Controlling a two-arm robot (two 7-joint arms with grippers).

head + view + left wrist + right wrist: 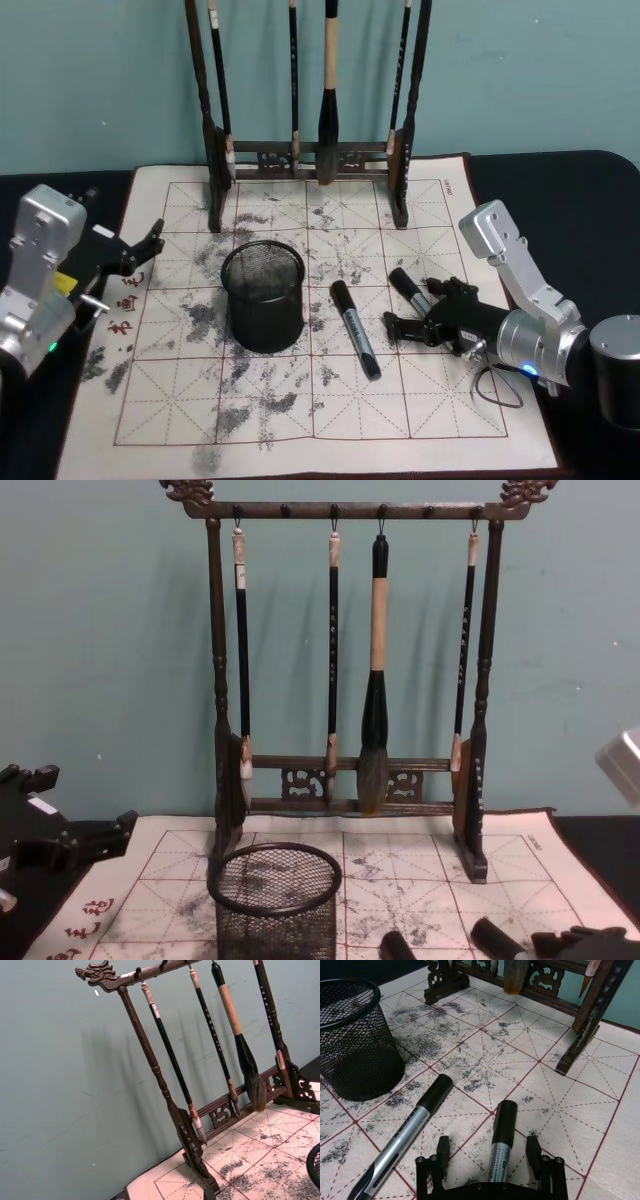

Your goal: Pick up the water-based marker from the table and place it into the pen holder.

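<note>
Head view: the pen holder [263, 297] stands upright on the table [450, 400], and nothing can be seen inside it. 2 markers lie flat to the right of it. The near marker [355, 328] is just beside the pen holder, and the far marker [410, 290] lies a little beyond that. The right gripper [412, 305] sits low over the far marker with its fingers spread, 1 on each side of the barrel. The left gripper [148, 250] hangs well to the left of the pen holder, fingers apart and holding nothing.

Left wrist view: the brush rack [165, 1095] stands behind the pen holder, whose rim [315, 1165] just shows at the edge of the picture.

Right wrist view: the far marker [502, 1130] lies between the right gripper's [487, 1142] fingers [441, 1152] with a gap on both sides, so it is framed but not clamped. The near marker [405, 1140] lies between it and the pen holder [350, 1035]. The labels cannot be read, so I cannot tell which of the 2 is the water-based one.

Chest view: both black caps [395, 947] [495, 935] still rest on the mat to the right of the pen holder [275, 900].

My judgement: the reach is done. Closing on the barrel, lifting it, carrying it over the rim and dropping it in all remain.
</note>
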